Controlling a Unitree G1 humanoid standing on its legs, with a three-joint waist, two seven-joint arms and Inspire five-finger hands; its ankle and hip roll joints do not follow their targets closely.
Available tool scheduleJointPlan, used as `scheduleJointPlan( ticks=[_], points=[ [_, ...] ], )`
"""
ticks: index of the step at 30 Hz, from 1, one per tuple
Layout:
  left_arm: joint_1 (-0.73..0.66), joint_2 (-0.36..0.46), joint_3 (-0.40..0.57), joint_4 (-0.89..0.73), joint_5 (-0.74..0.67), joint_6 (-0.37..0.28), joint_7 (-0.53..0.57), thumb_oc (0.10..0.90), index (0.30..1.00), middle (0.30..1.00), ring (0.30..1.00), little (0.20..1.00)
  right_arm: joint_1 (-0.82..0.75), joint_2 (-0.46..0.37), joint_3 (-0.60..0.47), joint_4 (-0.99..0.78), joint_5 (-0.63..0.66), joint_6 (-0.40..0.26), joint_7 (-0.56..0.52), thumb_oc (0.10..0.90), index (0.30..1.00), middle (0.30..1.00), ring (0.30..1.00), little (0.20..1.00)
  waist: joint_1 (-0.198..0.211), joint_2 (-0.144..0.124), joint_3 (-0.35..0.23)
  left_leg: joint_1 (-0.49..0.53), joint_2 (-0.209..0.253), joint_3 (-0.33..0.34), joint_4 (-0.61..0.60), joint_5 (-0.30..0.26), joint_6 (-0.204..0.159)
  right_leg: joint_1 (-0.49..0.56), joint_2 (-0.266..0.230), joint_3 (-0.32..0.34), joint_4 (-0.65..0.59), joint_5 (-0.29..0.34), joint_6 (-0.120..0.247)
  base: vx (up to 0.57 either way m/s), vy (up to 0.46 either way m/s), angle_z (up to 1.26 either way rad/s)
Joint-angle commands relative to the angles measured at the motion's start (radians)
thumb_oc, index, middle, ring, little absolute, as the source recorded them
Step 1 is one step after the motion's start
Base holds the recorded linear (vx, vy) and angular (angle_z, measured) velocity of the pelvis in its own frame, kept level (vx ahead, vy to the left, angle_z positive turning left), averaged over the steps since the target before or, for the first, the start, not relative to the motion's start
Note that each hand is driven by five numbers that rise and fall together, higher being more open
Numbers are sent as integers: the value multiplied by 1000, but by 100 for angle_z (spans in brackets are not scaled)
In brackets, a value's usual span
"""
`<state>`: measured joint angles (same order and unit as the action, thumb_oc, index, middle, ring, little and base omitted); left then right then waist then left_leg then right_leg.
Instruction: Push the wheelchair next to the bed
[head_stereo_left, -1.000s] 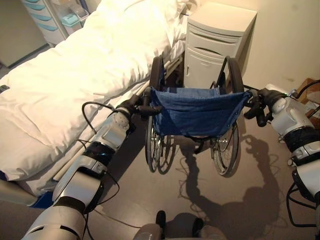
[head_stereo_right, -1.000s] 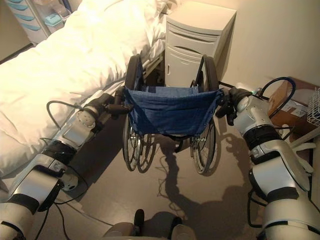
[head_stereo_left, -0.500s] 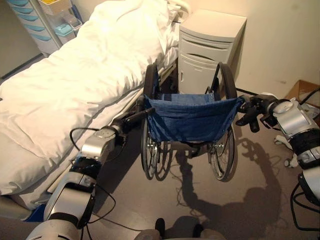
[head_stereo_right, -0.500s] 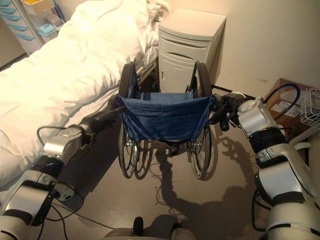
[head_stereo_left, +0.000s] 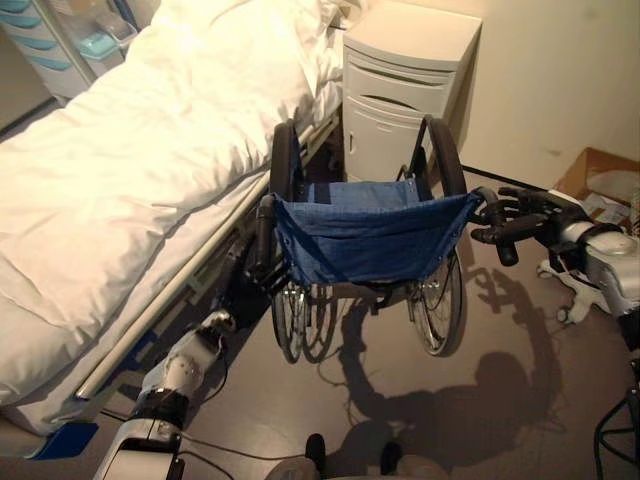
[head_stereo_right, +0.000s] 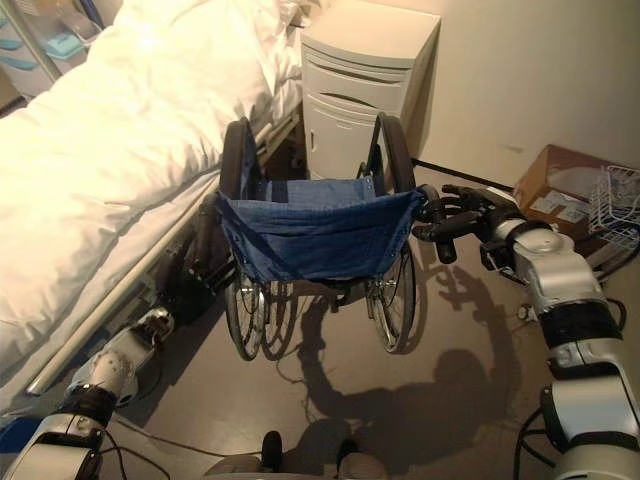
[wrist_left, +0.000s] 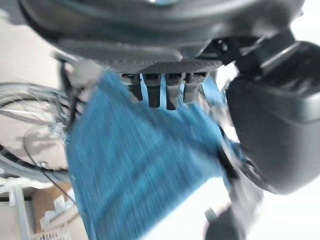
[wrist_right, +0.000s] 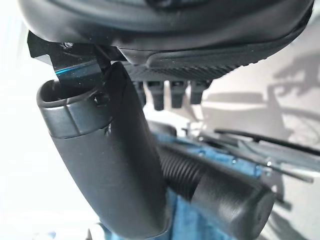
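The wheelchair (head_stereo_left: 365, 235), with a blue cloth back and large spoked wheels, stands alongside the white-covered bed (head_stereo_left: 130, 170), facing a cabinet. My left hand (head_stereo_left: 240, 285) is open beside the left push handle (head_stereo_left: 263, 230). In the left wrist view its fingers (wrist_left: 155, 90) are straight, with the blue cloth (wrist_left: 135, 165) beyond them. My right hand (head_stereo_left: 525, 205) is open at the right push handle (head_stereo_left: 500, 245), fingers spread. The ribbed grip (wrist_right: 220, 197) lies just past its thumb (wrist_right: 120, 155).
A white bedside cabinet (head_stereo_left: 405, 85) stands against the wall just ahead of the wheelchair. A cardboard box (head_stereo_left: 600, 185) and a wire basket (head_stereo_right: 615, 205) sit on the right. A drawer trolley (head_stereo_left: 60, 40) is beyond the bed at far left.
My left hand has let go of the left push handle and opened beside it. My right hand's fingers have straightened off the right handle.
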<state>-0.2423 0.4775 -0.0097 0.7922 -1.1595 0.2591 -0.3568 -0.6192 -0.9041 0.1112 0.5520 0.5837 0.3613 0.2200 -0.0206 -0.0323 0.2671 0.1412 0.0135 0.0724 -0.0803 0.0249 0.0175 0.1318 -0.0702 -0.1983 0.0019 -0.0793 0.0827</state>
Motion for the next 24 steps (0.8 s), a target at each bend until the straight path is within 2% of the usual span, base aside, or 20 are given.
scheduleJointPlan(
  ticks=[1,2,3,5,8,11,13,15,16,17,18,19,20,21,23,24],
  points=[
    [49,34,69,-10,-91,2,-103,800,900,900,900,900,-12,-202,-79,70,117,-92,-10,800,900,900,900,900,24,-50,-66,10,0,31,126,-137,1,-76,-59,63,69,93,60,30,-35,-4],
    [61,29,81,12,-92,12,-119,800,900,900,900,900,31,-198,-129,94,201,-91,12,800,900,900,900,900,20,-52,-68,9,-1,34,125,-141,3,-77,-57,65,67,91,60,18,-20,-4],
    [63,28,82,15,-92,15,-120,800,900,900,900,900,42,-197,-140,97,216,-90,18,800,900,900,900,900,20,-53,-69,9,-1,35,125,-141,3,-77,-57,65,67,91,60,0,0,0],
    [84,14,106,48,-80,33,-139,800,900,900,900,900,128,-172,-237,139,316,-70,73,800,900,900,900,900,9,-56,-74,12,-3,41,124,-150,7,-79,-54,70,65,89,61,34,-28,12],
    [100,-16,122,72,-71,49,-160,800,900,900,900,900,217,-140,-322,207,315,-52,158,800,900,900,900,900,2,-60,-76,12,-5,49,126,-157,8,-84,-49,76,62,89,65,16,-13,6],
    [110,-43,122,88,-66,51,-156,800,900,900,900,900,255,-111,-348,251,313,-44,212,800,900,900,900,900,4,-61,-77,11,-6,50,129,-160,11,-84,-48,81,60,89,64,6,-12,-11],
    [124,-85,127,127,-43,66,-142,800,900,900,900,900,302,-13,-361,299,376,-34,267,800,900,900,900,900,10,-61,-73,9,-5,54,136,-167,16,-90,-48,81,64,90,65,-7,-31,-17],
    [126,-96,127,143,-24,66,-142,800,900,900,900,900,314,20,-363,300,394,-31,272,800,900,900,900,900,11,-63,-72,9,-5,54,139,-170,18,-91,-49,80,65,91,66,10,-25,-9],
    [133,-133,126,184,23,55,-154,800,900,900,900,900,340,115,-361,322,437,-20,296,800,900,900,900,900,12,-62,-70,8,-4,57,147,-175,21,-93,-50,81,66,92,68,19,-18,-9],
    [136,-140,127,191,30,54,-159,800,900,900,900,900,348,133,-362,323,443,-19,307,800,900,900,900,900,12,-62,-70,8,-4,57,149,-176,22,-93,-50,82,65,92,68,22,-22,-9],
    [149,-161,125,206,62,51,-169,800,900,900,900,900,372,203,-364,323,500,11,329,800,900,900,900,900,15,-60,-70,7,-2,61,154,-179,24,-92,-50,83,64,93,67,8,-5,-5],
    [152,-166,124,212,73,48,-173,800,900,900,900,900,377,221,-363,321,522,18,338,800,900,900,900,900,16,-59,-70,6,-2,62,156,-180,24,-92,-51,83,63,93,67,5,-5,-9],
    [160,-183,125,241,114,48,-193,800,900,900,900,900,402,300,-360,326,600,50,373,800,900,900,900,900,18,-57,-69,3,-2,65,161,-183,28,-95,-52,81,66,94,68,3,-2,-9],
    [161,-185,126,247,127,49,-198,800,900,900,900,900,407,316,-360,330,608,53,384,800,900,900,900,900,19,-58,-70,2,-2,66,163,-184,28,-96,-52,82,67,93,68,4,0,-8],
    [158,-223,118,284,198,49,-225,800,900,900,900,900,424,449,-344,404,683,105,460,800,900,900,900,900,24,-49,-69,-2,-4,69,170,-186,32,-100,-54,80,71,93,69,1,8,-8],
    [158,-234,113,287,202,51,-229,800,900,900,900,900,430,478,-339,429,694,116,492,800,900,900,900,900,26,-47,-69,-3,-4,69,170,-186,33,-101,-55,80,71,93,69,12,29,-8]
  ],
)
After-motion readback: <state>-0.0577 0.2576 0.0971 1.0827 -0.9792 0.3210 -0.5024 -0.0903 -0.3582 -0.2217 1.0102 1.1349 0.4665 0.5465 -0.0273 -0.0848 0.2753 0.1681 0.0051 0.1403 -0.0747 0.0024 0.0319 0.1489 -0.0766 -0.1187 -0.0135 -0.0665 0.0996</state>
